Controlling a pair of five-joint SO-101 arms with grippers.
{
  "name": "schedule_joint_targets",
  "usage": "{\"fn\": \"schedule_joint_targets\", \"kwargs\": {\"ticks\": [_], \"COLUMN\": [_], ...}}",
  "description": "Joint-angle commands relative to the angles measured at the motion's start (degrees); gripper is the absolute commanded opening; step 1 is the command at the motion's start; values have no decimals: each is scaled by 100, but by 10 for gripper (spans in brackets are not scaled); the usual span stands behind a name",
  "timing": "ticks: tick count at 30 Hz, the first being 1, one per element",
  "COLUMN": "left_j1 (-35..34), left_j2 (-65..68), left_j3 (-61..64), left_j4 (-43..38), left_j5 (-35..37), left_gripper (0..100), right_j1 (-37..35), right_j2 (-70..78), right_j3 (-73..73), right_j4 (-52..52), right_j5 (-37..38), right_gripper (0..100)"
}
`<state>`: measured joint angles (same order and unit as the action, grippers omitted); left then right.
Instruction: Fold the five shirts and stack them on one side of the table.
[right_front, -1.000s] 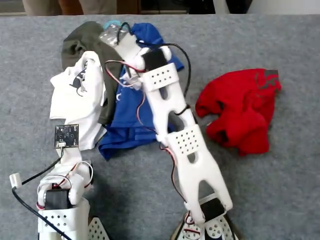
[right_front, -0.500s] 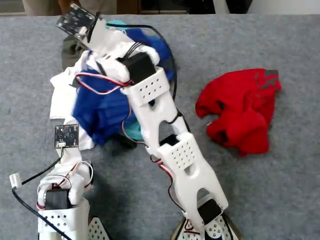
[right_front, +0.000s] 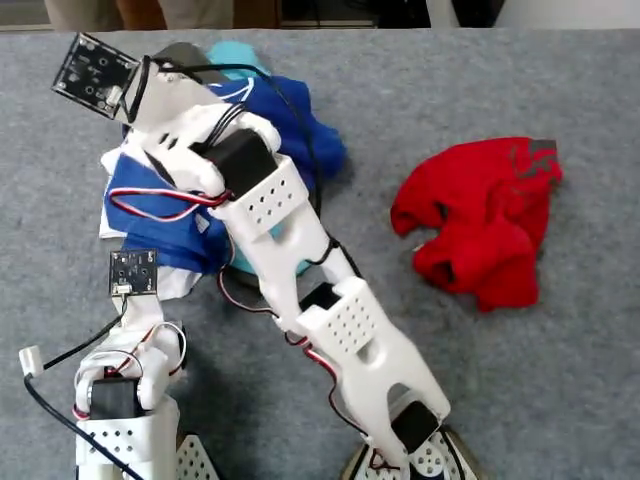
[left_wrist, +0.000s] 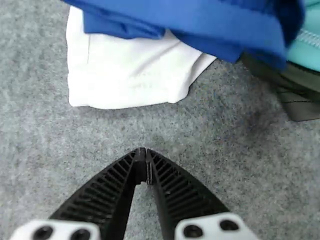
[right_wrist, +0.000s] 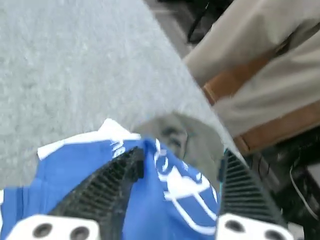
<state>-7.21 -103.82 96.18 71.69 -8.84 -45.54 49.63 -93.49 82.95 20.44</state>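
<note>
My right gripper (right_wrist: 182, 167) is letting go of the blue shirt (right_wrist: 150, 210), which bunches between its fingers. In the high view that arm stretches to the far left corner, and the blue shirt (right_front: 290, 120) lies loose over the pile. Under it lie a white shirt (right_front: 113, 170), an olive shirt (right_wrist: 192, 140) and a teal shirt (right_front: 236, 52). A crumpled red shirt (right_front: 480, 220) lies apart at the right. My left gripper (left_wrist: 143, 162) is shut and empty over bare table, just short of the white shirt (left_wrist: 130, 75).
The grey table (right_front: 560, 80) has free room at the front right and far right. Its far edge (right_front: 400, 30) runs close behind the pile, with a person's legs (right_wrist: 260, 65) standing beyond it. The right arm's links (right_front: 330, 310) cross the table's middle.
The right arm has swung left and farther back with the blue shirt, dragging it over the white one and uncovering teal cloth. The left arm has kept still.
</note>
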Motion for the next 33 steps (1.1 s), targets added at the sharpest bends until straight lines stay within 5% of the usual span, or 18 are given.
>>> {"fn": "schedule_joint_targets", "kwargs": {"ticks": [1, 23, 33], "left_j1": [18, 18, 18], "left_j2": [-40, -40, -40], "left_j3": [70, 70, 70], "left_j4": [18, 18, 18], "left_j5": [0, 0, 0], "left_gripper": [19, 19, 19], "right_j1": [189, 1745, 3380], "right_j2": [-752, -4242, -4497], "right_j3": [-198, -136, -136], "right_j4": [176, 1591, 1943], "right_j5": [35, 35, 26], "right_gripper": [270, 270, 270]}}
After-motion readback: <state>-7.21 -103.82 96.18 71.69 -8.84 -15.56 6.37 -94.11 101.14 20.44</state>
